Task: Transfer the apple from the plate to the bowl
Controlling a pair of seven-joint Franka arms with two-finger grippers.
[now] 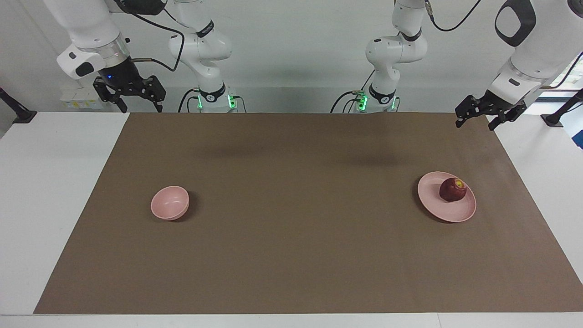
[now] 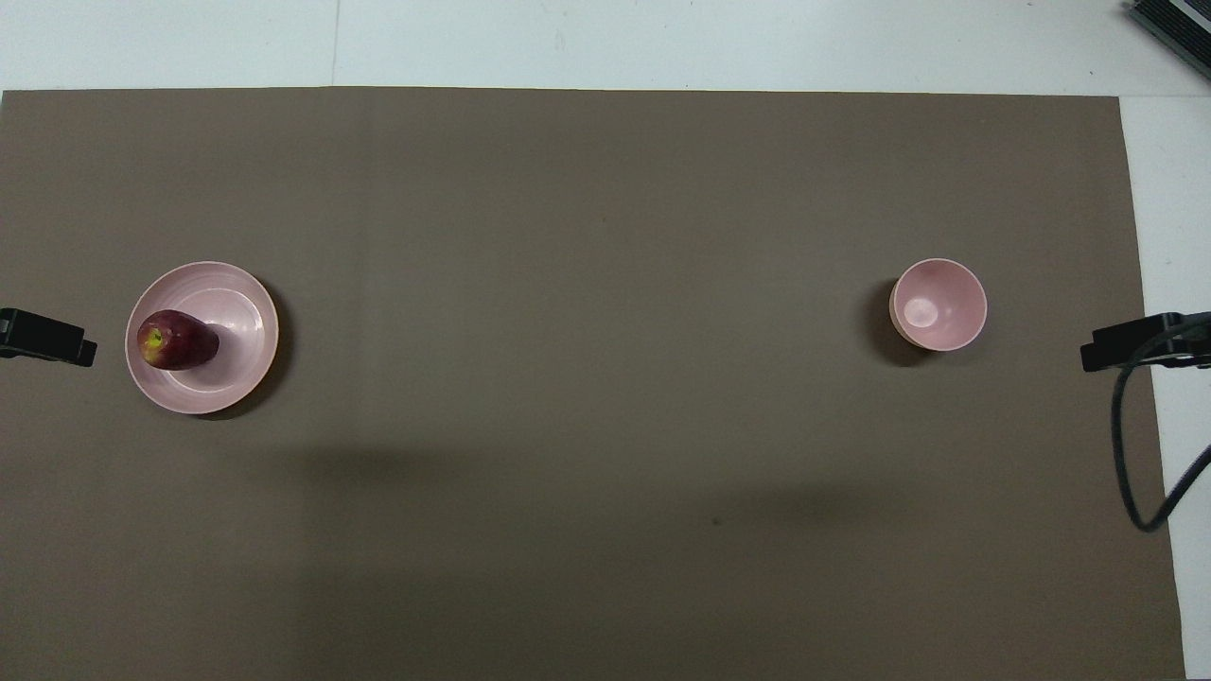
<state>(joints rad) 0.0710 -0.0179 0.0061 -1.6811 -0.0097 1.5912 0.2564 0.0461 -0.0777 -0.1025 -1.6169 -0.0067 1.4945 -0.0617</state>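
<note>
The dark red apple (image 1: 452, 189) lies on the wide pink plate (image 1: 437, 203) toward the left arm's end of the table; the overhead view shows the apple (image 2: 176, 340) on the plate (image 2: 238, 310) too. The small deep pink bowl (image 1: 169, 202) stands empty toward the right arm's end, also in the overhead view (image 2: 938, 304). My left gripper (image 1: 475, 125) hangs open and empty in the air over the mat's edge, apart from the plate; its tip shows in the overhead view (image 2: 47, 338). My right gripper (image 1: 140, 108) hangs open and empty over the mat's edge at the right arm's end (image 2: 1135, 342).
A brown mat (image 1: 291, 237) covers most of the white table (image 1: 50, 182). A black cable (image 2: 1131, 454) loops down from the right gripper. A dark object (image 2: 1173, 28) sits at the table's corner farthest from the robots.
</note>
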